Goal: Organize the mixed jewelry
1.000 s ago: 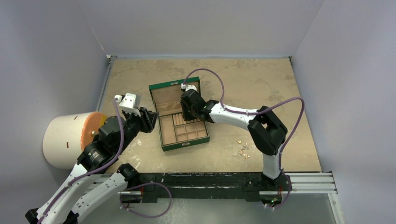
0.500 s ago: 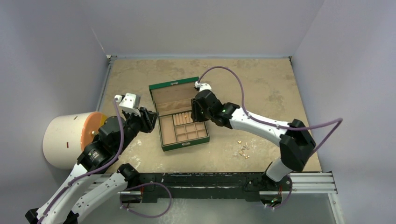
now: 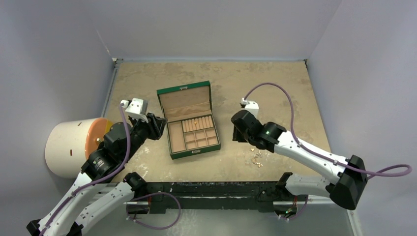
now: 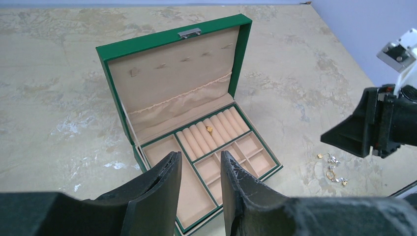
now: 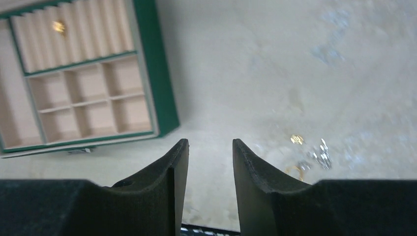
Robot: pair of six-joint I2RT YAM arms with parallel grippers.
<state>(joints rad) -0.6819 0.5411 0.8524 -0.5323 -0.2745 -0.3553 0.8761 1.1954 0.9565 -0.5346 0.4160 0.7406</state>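
Top view, left fingers [image 3: 157, 126]: just beside the left wall of the open green box [image 3: 195, 152]. From above we cannot read their gap.
Top view, right fingers [image 3: 239, 133]: over the bare table [image 3: 275, 88] to the right of the box, between it and the loose jewelry [image 3: 256, 157].
Top view, loose jewelry: a small scatter on the table to the right of the box's front corner. It is strung out roughly far to near, and the single pieces are too small for us to orient.
Top view, extra: only here do we see the white drum [image 3: 66, 147], left of the box.
Left wrist view, left fingers [image 4: 166, 173]: apart and gripping nothing, with the box's tray showing through the gap.
Left wrist view, gold piece [image 4: 209, 129]: seated among the ring rolls [image 4: 223, 123], whose long axis runs from lid to front wall.
Right wrist view, right fingers [image 5: 179, 158]: apart and holding nothing, with bare table between them.
Right wrist view, loose jewelry [image 5: 311, 155]: to the right of the fingers and untouched, blurred, lying on the side away from the box [image 5: 157, 73].
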